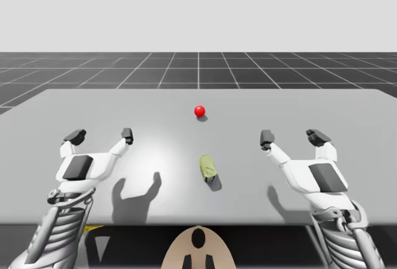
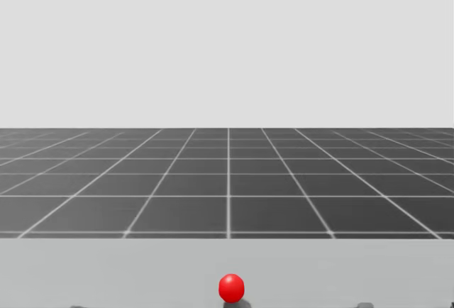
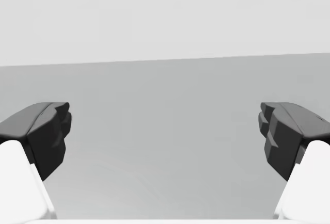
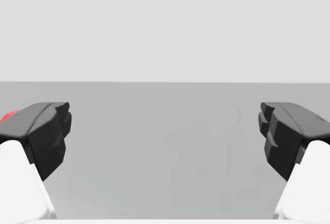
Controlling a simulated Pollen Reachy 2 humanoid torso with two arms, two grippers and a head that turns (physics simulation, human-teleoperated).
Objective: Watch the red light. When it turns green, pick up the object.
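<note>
Glowing red light [image 1: 199, 111], olive object [image 1: 208, 167] nearby

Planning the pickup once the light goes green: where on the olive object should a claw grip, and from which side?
Probably across its narrow middle, from above: the olive object lies flat on the table, long axis running near to far.

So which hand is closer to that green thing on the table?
Right, slightly. My right gripper hangs open off the green object's right side; my left gripper is farther off on its left.
</note>
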